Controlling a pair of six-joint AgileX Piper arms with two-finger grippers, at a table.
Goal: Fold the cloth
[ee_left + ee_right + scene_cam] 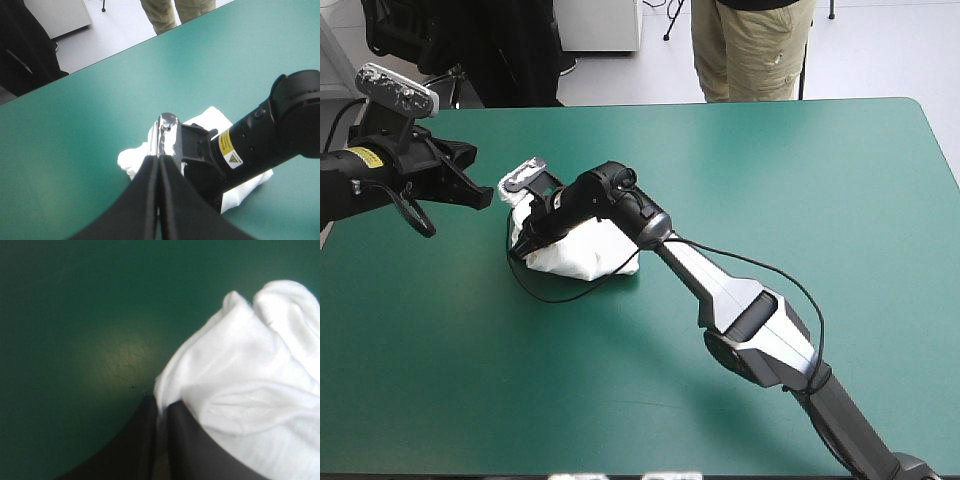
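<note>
**High view.** Shows the T-shirt (pixel 590 255) as a crumpled white bundle lying on the teal-green cover (pixel 770 180), left of the table's middle and well away from every edge. Shows the right arm (pixel 760 330) reaching in from the near right corner and passing over the bundle's top, with the right gripper (pixel 525 238) pointing down at the bundle's left end. Places the left gripper (pixel 485 197) just beside that same end, raised off the cover, clear of the cloth, tips toward the right gripper.

**Left wrist view.** Looks along the left gripper (pixel 160 161), black fingers (pixel 142 200) pressed together into one pointed arch, clenched on nothing. Shows, just ahead of the tips, the T-shirt (pixel 212 119) with the right arm (pixel 260 140) lying across it. Hides the right gripper's fingertips behind the left fingers.

**Right wrist view.** Looks along the right gripper (pixel 161 407), black fingers (pixel 140 440) all but closed, a fold of white cloth pinched between them, hence grasping the T-shirt (pixel 250 375). Shows the rest of the bundle in soft rounded folds spreading to one side of the fingers, and bare teal-green cover (pixel 75 315) on the other side and ahead.
</note>
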